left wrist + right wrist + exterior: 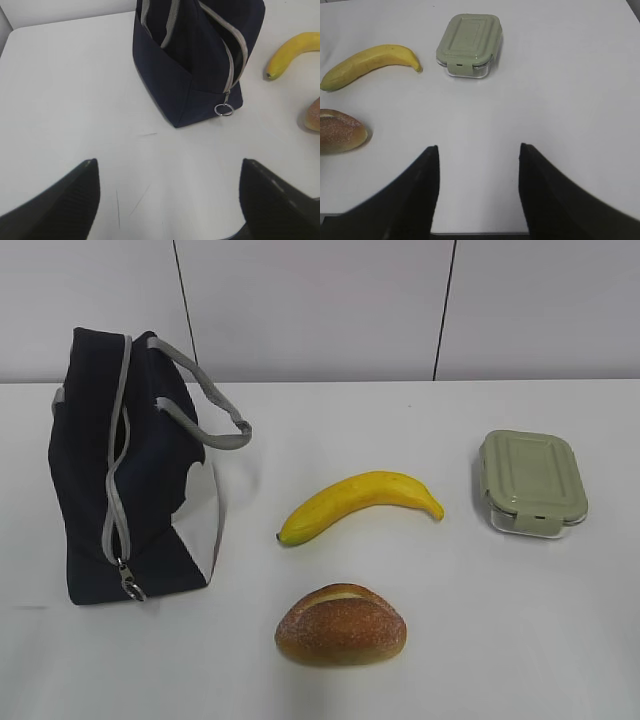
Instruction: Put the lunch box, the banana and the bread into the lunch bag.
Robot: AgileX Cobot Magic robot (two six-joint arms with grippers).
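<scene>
The navy lunch bag (125, 465) stands upright at the left of the table, its grey zipper partly open and the ring pull (132, 588) low at the front. It also shows in the left wrist view (192, 55). The yellow banana (360, 500) lies mid-table, the bread (341, 625) in front of it, the green-lidded lunch box (530, 483) at the right. My left gripper (170, 165) is open and empty, short of the bag. My right gripper (479, 149) is open and empty, short of the lunch box (469, 45), the banana (370, 62) and the bread (340, 131). Neither gripper shows in the exterior view.
The white table (420, 660) runs back to a white panelled wall (320, 300). The bag's grey strap handles (210, 410) droop to its right. Faint scratch marks (120, 205) cross the table surface near the left gripper.
</scene>
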